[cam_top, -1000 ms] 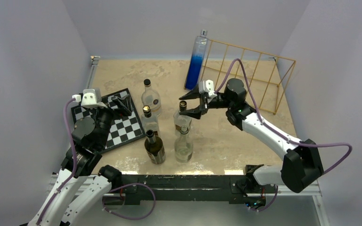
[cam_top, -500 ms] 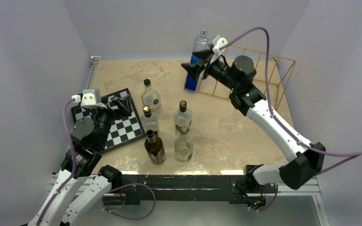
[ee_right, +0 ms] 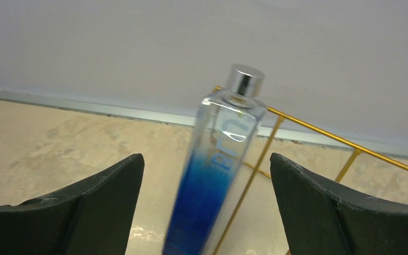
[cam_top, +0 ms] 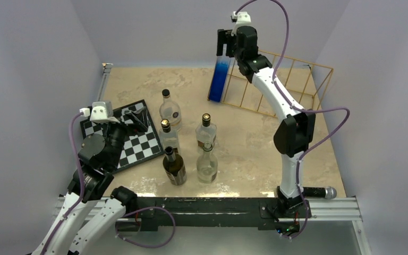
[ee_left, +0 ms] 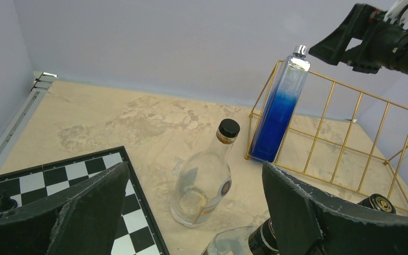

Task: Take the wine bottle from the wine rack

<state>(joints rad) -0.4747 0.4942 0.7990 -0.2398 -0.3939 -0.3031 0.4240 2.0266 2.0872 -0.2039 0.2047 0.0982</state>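
Standing near-upright at wine rack (ee_left: 319,126): wine bottle (ee_left: 279,114), cap up.

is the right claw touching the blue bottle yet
Apart. In the right wrist view the right claw is open, and bare background shows on both sides between its fingers and the blue bottle.

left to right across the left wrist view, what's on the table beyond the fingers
checkerboard -> clear bottle with black cap -> blue bottle -> wine rack
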